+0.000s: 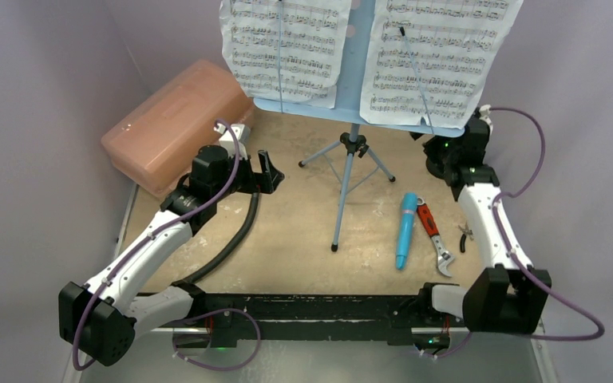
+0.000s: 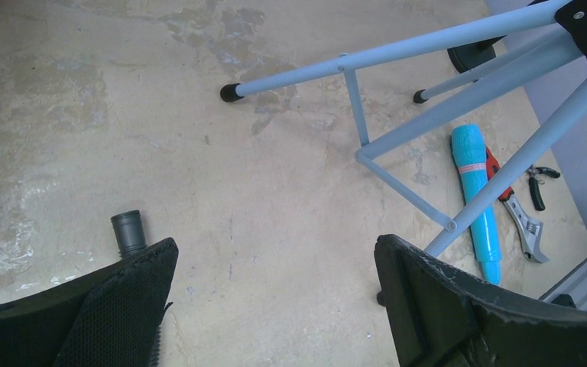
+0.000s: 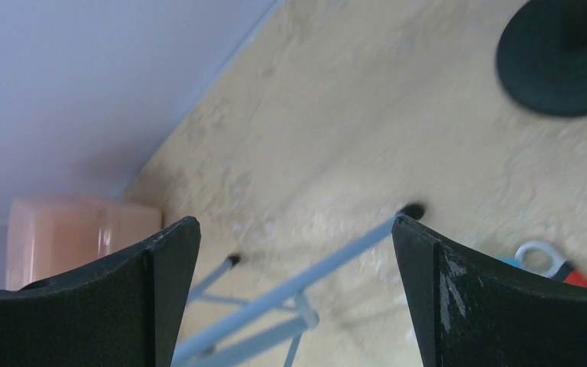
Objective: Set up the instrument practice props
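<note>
The light-blue music stand (image 1: 359, 68) stands upright at the back middle on its thin tripod (image 1: 350, 171). Two white sheet-music pages (image 1: 287, 40) rest on its desk. The turquoise microphone (image 1: 405, 231) lies flat on the table right of the tripod; it also shows in the left wrist view (image 2: 475, 199). The black round mic stand base (image 3: 562, 57) sits at the back right, right of the tripod legs (image 2: 397, 53). My left gripper (image 1: 257, 177) is open and empty (image 2: 275, 245) left of the tripod. My right gripper (image 1: 433, 152) is open and empty (image 3: 296, 222) under the desk's right end.
A salmon-pink case (image 1: 175, 124) lies at the back left. A curved black hose (image 1: 231, 239) runs under my left arm, its end by my left finger (image 2: 128, 232). A red-handled wrench (image 1: 435, 239) and small pliers (image 1: 464, 235) lie right of the microphone.
</note>
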